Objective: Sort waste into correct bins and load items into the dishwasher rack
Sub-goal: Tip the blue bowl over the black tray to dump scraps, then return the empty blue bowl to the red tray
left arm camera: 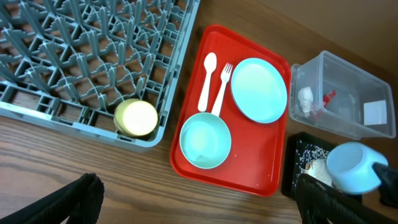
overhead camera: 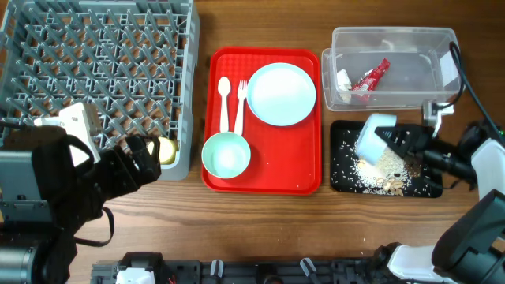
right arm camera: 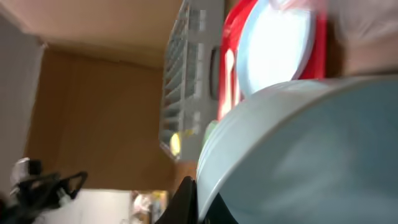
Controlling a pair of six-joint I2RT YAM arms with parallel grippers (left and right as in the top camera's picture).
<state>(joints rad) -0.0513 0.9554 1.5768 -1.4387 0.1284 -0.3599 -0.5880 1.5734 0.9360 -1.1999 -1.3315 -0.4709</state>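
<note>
Our right gripper [overhead camera: 392, 139] clamps the smooth pale blue bowl [overhead camera: 372, 136], tilted above the shallow black tray [overhead camera: 340, 178] speckled with crumbs [overhead camera: 387, 164]; our left gripper [left arm camera: 199, 200] spreads wide over the wooden worktop [left arm camera: 93, 158], near the grey pegged rack [left arm camera: 68, 50]

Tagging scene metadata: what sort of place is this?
Probably a lab tabletop mock-up of a dish-clearing station, not a real kitchen: a grey dishwasher rack, a red tray of tableware, a clear tub and black tray for waste, all on one wooden table.
</note>
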